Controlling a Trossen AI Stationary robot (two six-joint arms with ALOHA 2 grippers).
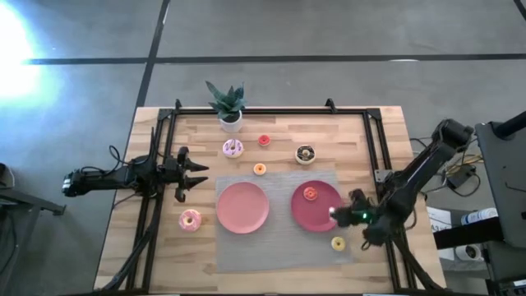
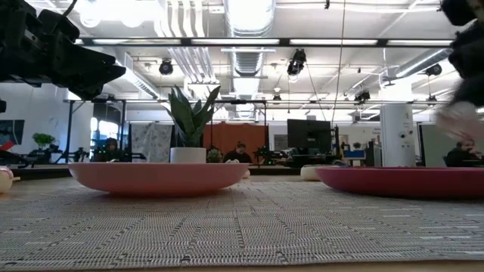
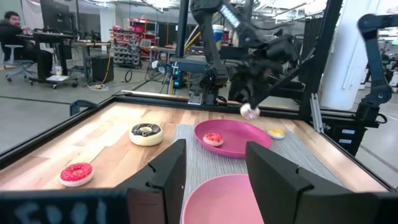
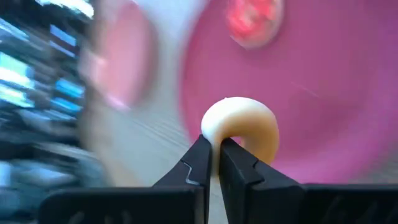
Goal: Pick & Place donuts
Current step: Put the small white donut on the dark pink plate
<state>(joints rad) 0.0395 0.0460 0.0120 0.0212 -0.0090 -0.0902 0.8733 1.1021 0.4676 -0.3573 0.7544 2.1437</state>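
My right gripper (image 1: 341,215) hangs over the near right rim of the dark pink plate (image 1: 316,215), shut on a tiny pale donut (image 4: 242,134), which the left wrist view also shows (image 3: 249,111). A red-orange donut (image 1: 310,193) lies on that plate. The yellow donut (image 1: 338,243) lies on the mat near the plate. The sprinkled donut (image 1: 233,148), red donut (image 1: 264,141), chocolate donut (image 1: 306,154), orange donut (image 1: 260,169) and pink donut (image 1: 190,219) lie on the table. My left gripper (image 1: 193,173) waits open at the table's left. My right gripper pinches the pale donut's ring wall (image 4: 214,144) between its two fingers (image 4: 198,163), which come from above, slanting toward the table's left. One finger seems to reach into the hole. The donut stands on edge past the fingertips, lifted clear above the dark pink plate.
A lighter pink plate (image 1: 242,206) sits on the grey mat (image 1: 279,251) left of the dark one. A potted plant (image 1: 229,107) stands at the far edge. Black rails (image 1: 160,148) run along the table's left, right and far sides.
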